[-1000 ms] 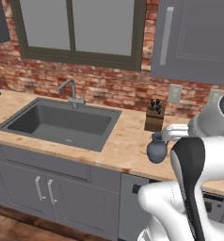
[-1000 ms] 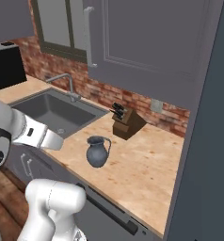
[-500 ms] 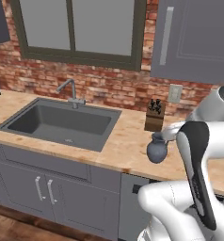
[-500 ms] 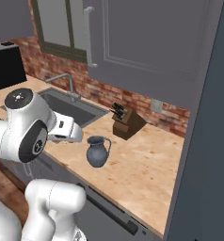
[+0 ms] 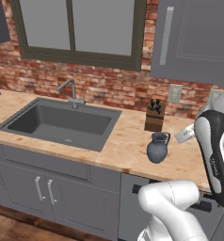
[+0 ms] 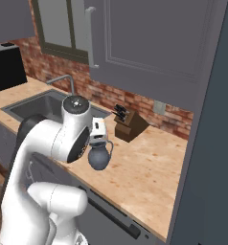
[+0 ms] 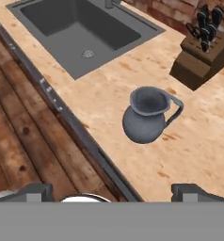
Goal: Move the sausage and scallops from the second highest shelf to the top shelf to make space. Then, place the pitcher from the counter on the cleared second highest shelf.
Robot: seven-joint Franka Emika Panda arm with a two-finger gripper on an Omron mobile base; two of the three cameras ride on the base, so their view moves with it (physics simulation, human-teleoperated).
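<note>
Standing upright, blue-grey pitcher [image 7: 146,120] shows round belly, loop handle.

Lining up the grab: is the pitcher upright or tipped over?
Upright: the pitcher stands on its base on the counter, rim facing up.

Pitcher [image 7: 145,120] upright on counter [image 7: 198,146], beyond open claw [image 7: 113,190].
</note>
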